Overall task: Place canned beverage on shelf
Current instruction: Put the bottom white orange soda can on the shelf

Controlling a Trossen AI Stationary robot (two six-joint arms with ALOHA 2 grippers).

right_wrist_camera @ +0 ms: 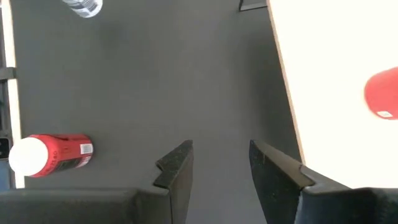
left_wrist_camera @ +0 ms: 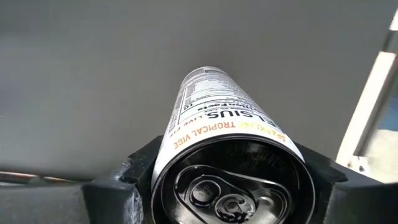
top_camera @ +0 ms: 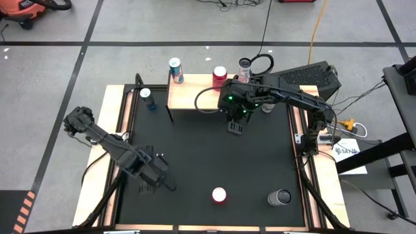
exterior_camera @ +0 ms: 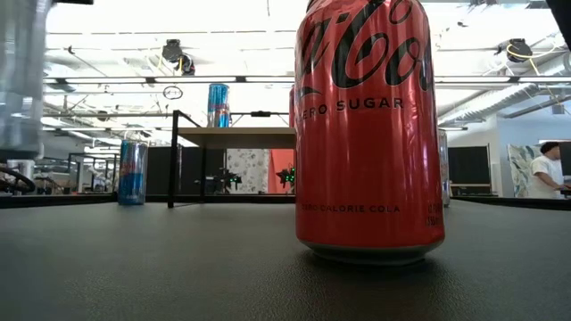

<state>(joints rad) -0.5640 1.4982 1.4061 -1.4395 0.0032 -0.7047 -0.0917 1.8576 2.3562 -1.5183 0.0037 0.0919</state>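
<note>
Red can (exterior_camera: pixel 368 134): "ZERO SUGAR", "ZERO CALORIE COLA". White can (left_wrist_camera: pixel 217 124): "TROPICAL VIBE".

black mat (top_camera: pixel 208 156) | yellow cable (top_camera: pixel 316 26) | person (exterior_camera: pixel 546 169) at right background

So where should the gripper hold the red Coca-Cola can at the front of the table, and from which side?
Grip the Coca-Cola Zero Sugar can on its round side wall, about mid-height. It stands upright on the black mat, apart from the silver can, so coming straight down over it probably suits best. The right gripper is open.
</note>
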